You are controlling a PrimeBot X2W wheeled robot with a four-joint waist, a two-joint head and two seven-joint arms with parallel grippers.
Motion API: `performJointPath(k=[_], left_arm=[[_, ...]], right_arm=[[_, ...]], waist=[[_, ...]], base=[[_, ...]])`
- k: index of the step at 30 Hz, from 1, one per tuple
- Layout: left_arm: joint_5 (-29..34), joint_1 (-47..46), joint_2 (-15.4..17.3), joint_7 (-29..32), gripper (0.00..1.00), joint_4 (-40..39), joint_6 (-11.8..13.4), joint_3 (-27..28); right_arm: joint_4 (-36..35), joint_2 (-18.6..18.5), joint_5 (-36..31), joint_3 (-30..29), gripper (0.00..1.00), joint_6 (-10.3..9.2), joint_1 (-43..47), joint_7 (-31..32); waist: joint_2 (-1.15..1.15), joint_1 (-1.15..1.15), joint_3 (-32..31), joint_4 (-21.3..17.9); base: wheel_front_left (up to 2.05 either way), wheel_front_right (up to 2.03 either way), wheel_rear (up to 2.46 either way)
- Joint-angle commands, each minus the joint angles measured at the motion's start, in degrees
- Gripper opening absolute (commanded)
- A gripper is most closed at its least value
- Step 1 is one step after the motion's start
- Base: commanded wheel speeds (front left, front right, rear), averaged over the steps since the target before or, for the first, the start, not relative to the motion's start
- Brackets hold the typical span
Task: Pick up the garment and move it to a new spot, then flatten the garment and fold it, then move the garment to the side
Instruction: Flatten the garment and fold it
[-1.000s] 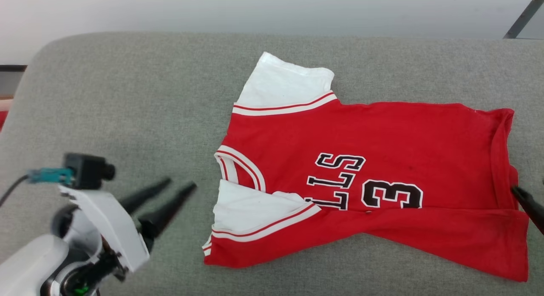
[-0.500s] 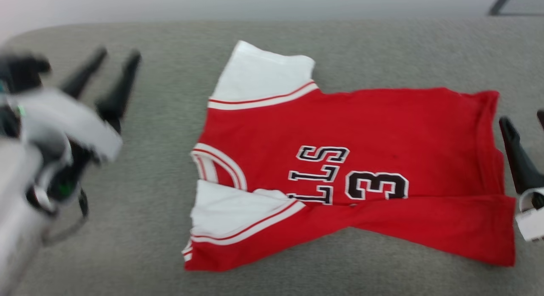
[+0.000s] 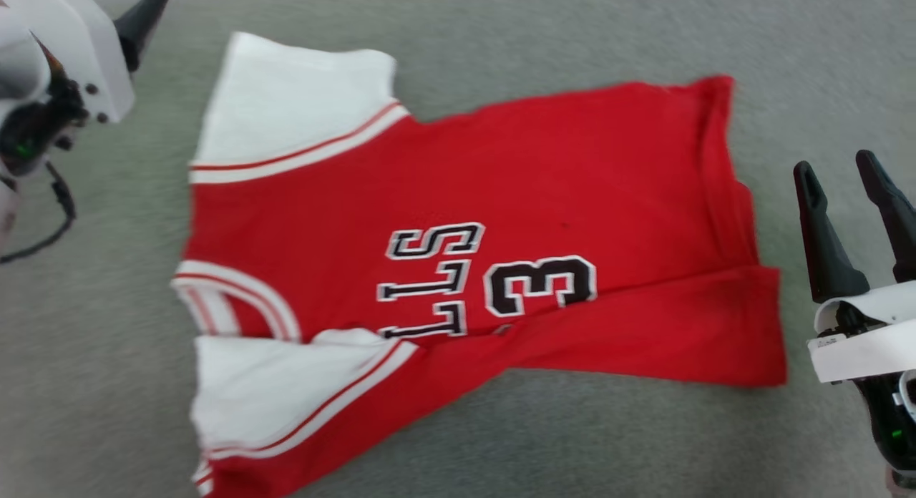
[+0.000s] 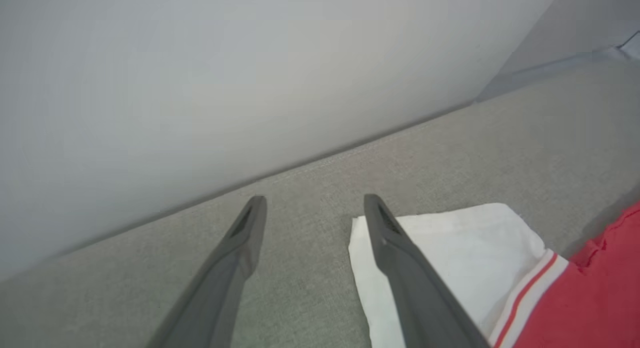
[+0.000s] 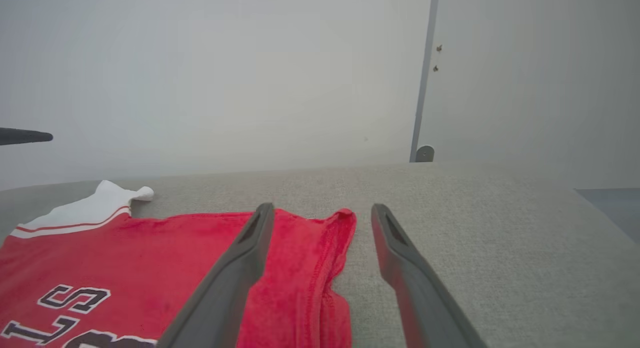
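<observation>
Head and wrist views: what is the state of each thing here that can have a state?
garment: lies spread on the grey cushion, its near long edge folded over, not held.
left fingers: open, empty, at the corner of the far white sleeve.
right fingers: open, empty, beside the hem.

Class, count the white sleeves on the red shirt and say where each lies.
2. In the head view, the far sleeve lies at the shirt's upper left, near the left gripper; the near sleeve at its lower left, beside the collar. None looks hidden.
</observation>
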Motion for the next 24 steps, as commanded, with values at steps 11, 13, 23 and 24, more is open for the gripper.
performJointPath(k=[11,13,23,24], left_arm=[[-8.5,-6.1,2.5,21.5,1.0,6.1,-0.6,-7.8],[-10.2,-5.5,2.3,24.0,1.0,7.0,-0.6,-8.5],[-15.8,-5.5,1.5,27.8,0.0,4.3,-0.7,-10.5],[-15.8,-5.9,1.6,27.2,0.0,4.0,-0.7,-10.7]], right_arm=[[1.3,0.2,1.3,3.7,1.0,-0.04,-2.0,-2.2],[1.3,0.0,1.3,4.0,1.0,-0.04,-2.2,-2.2],[1.5,-2.0,2.5,4.9,1.0,-0.04,-5.6,1.8],[1.7,-2.8,2.6,5.5,1.0,-0.04,-6.5,3.6]], waist=[[0.0,0.0,8.3,-9.9],[0.0,0.0,8.4,-10.1],[0.0,0.0,8.6,-9.0],[0.0,0.0,8.6,-8.7]], base=[[0.0,0.0,0.0],[0.0,0.0,0.0],[0.0,0.0,0.0],[0.0,0.0,0.0]])
